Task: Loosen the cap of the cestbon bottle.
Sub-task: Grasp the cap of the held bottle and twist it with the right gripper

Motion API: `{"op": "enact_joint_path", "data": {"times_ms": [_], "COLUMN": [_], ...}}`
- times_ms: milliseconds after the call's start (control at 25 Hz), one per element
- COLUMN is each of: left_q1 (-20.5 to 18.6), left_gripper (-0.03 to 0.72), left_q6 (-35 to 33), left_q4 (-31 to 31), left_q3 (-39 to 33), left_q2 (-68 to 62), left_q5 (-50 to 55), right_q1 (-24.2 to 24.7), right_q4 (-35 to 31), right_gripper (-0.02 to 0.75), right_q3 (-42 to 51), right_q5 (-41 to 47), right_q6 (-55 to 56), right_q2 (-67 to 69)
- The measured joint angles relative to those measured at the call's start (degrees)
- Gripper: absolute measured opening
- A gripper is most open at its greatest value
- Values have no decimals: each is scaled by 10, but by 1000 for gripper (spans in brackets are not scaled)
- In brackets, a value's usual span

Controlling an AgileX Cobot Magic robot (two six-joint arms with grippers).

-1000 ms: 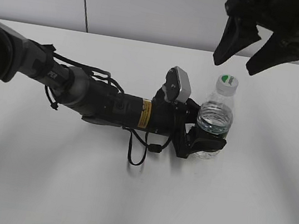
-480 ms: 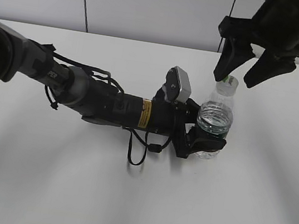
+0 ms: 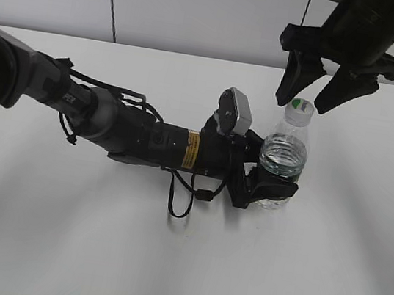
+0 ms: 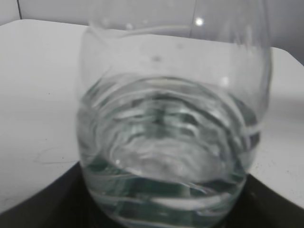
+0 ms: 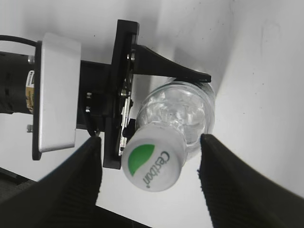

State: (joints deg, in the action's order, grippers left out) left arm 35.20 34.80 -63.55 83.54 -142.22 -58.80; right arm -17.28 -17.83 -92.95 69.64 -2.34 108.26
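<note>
Thin clear plastic makes the bottle point(image 3: 281, 160) light and squashy; the left gripper point(image 3: 271, 175) clasps its body. The small ridged cap point(image 5: 153, 163) should be pinched at its sides, and the right gripper point(image 3: 307, 99) hangs spread around it, fingers point(image 5: 223, 183) not touching.

Lab-like: bare white table point(image 3: 92, 251), plain panelled wall point(image 3: 167, 2).

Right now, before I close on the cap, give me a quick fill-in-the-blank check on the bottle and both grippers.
1. The left gripper holds the bottle by its ____.
2. The right gripper hangs over the cap with its jaws ____.
3. The patch on top of the cap is ____.
4. The bottle stands ____ on the table.

Missing words: body; open; green; upright
</note>
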Motion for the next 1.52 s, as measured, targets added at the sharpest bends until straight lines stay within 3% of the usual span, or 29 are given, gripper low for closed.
{"op": "enact_joint_path", "data": {"times_ms": [440, 600, 760, 1080, 1280, 1520], "left_q1": [0, 0, 0, 0, 1, 1], "left_gripper": [522, 522, 522, 521, 521, 521], "left_q6": [0, 0, 0, 0, 0, 0], "left_q4": [0, 0, 0, 1, 1, 1], "left_q3": [0, 0, 0, 0, 0, 0], "left_q2": [0, 0, 0, 0, 0, 1], "left_q5": [0, 0, 1, 3, 4, 6], "right_q1": [0, 0, 0, 0, 0, 0], "right_q4": [5, 8, 9, 9, 9, 9], "right_gripper": [480, 428, 328, 328, 326, 309], "right_q3": [0, 0, -1, -1, -1, -4], "right_q5": [0, 0, 0, 1, 1, -4], "right_q6": [-1, -1, -1, -22, -85, -248], "right_q2": [14, 17, 17, 17, 17, 17]}}
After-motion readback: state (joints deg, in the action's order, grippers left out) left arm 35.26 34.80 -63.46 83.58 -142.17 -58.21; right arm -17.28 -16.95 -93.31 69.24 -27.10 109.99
